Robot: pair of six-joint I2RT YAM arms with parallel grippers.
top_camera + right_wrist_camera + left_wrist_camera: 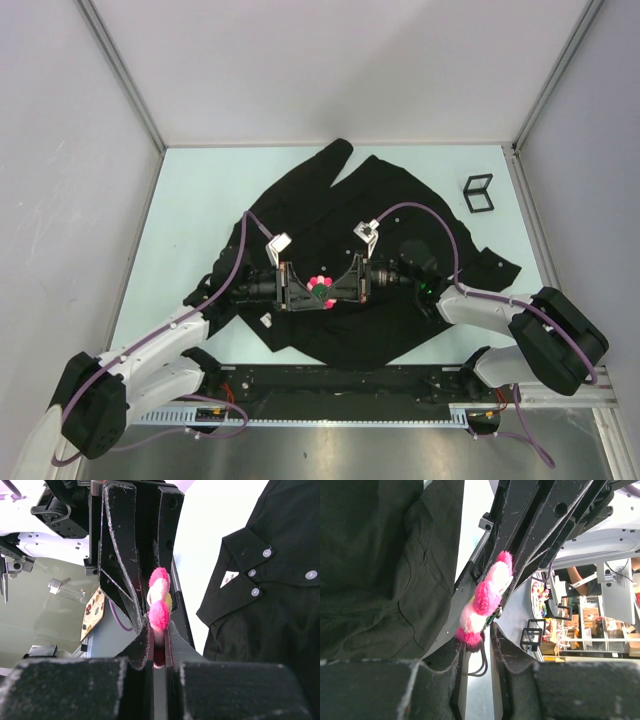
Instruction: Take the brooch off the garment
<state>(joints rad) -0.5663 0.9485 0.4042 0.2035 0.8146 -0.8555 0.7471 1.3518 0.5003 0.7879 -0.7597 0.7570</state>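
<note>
The brooch (320, 290), a fluffy pink-and-red flower with a yellow centre, hangs in the air between my two grippers, above the middle of the garment (330, 200), a black shirt spread on the table. My right gripper (159, 627) is shut on the brooch's (159, 611) lower petal. From the opposite side my left gripper (476, 636) stands a narrow gap apart, with light showing between its fingers. The brooch's (485, 600) bottom tuft sits at the mouth of that gap. The garment (370, 580) lies beneath, apart from the brooch.
White buttons (267, 553) and a small white tag (229, 577) show on the shirt (270, 620). A black open cube frame (478, 193) stands at the table's back right. Grey walls with metal posts close in the pale table (200, 190) on three sides.
</note>
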